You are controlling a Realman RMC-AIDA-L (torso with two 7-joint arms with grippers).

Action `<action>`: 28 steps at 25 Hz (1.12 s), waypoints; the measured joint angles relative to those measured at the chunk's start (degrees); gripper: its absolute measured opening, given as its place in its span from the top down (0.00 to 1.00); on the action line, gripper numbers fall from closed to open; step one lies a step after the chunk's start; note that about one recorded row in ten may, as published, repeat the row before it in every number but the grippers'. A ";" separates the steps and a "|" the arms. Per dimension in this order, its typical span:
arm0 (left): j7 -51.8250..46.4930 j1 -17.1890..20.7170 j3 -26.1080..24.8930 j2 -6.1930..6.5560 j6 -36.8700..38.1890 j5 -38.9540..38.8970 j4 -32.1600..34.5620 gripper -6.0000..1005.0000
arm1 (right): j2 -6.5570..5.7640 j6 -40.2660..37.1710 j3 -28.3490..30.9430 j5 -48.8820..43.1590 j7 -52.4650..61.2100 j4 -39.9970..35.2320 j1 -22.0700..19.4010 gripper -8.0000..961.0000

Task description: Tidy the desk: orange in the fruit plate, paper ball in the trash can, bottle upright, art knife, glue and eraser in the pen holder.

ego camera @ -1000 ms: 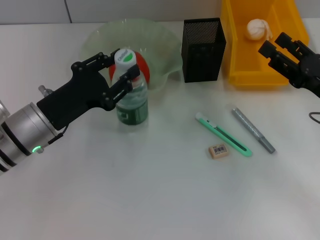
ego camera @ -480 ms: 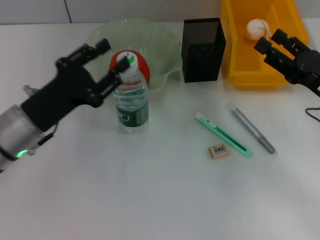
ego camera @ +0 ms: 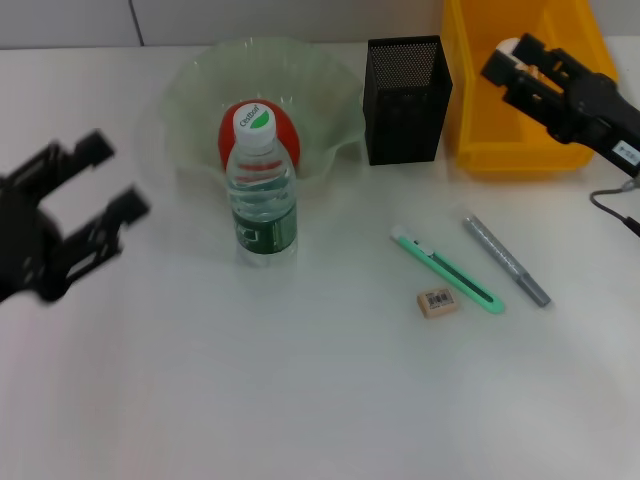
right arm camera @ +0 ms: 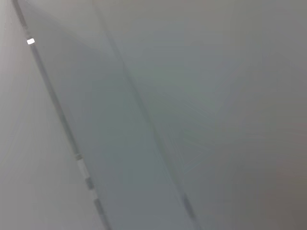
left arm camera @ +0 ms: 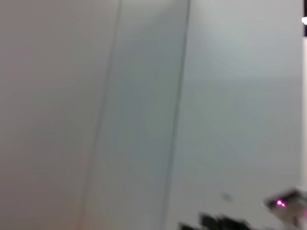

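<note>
The clear bottle (ego camera: 263, 195) with a white cap stands upright on the table, just in front of the pale green fruit plate (ego camera: 200, 85). The orange (ego camera: 286, 132) lies in that plate behind the bottle. My left gripper (ego camera: 110, 178) is open, well to the left of the bottle and apart from it. My right gripper (ego camera: 512, 58) is open above the yellow trash can (ego camera: 478, 110); only a sliver of the paper ball (ego camera: 507, 45) shows between its fingers. The green art knife (ego camera: 447, 270), grey glue (ego camera: 506, 260) and eraser (ego camera: 437, 301) lie on the table.
The black mesh pen holder (ego camera: 405, 98) stands between the fruit plate and the trash can. A cable (ego camera: 612, 208) loops at the right edge. Both wrist views show mostly a pale wall.
My left gripper has let go of the upright bottle and drawn back far to the left. My right gripper has shifted left and farther back over the trash can, covering the paper ball.
</note>
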 joint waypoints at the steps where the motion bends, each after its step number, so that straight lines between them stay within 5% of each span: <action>1: -2.92 0.45 -0.08 2.15 1.62 3.84 0.46 0.36 | -0.01 -0.28 -2.64 -0.04 2.84 -1.99 1.08 0.20; 5: -7.78 0.92 -0.15 4.31 3.02 10.64 3.14 0.34 | -0.04 -0.41 -9.40 -0.10 9.44 -7.78 2.53 0.20; 6: -11.09 1.22 -0.60 4.95 3.02 15.51 5.69 0.34 | -0.21 -0.23 -15.68 -0.85 16.03 -14.19 2.94 0.20; 8: -13.85 1.12 -1.87 5.06 2.64 19.78 7.17 0.33 | -0.32 -0.23 -18.42 -1.83 19.70 -17.81 2.98 0.20; 11: -16.47 0.22 -6.13 4.39 2.04 26.87 7.86 0.22 | -0.44 -0.71 -26.08 -11.12 37.31 -34.61 3.09 0.21; 16: -16.86 -0.21 -10.53 2.94 1.96 31.93 8.43 0.22 | 0.04 -1.93 -34.26 -26.92 56.06 -51.74 4.84 0.21; 21: -16.91 -0.32 -10.63 2.50 2.02 33.56 9.10 0.22 | 0.11 -4.69 -43.70 -43.72 68.11 -56.91 9.30 0.21; 28: -16.94 -0.35 -10.75 2.40 1.20 34.41 9.09 0.22 | 0.39 -1.16 -52.21 -51.29 75.41 -55.47 12.21 0.22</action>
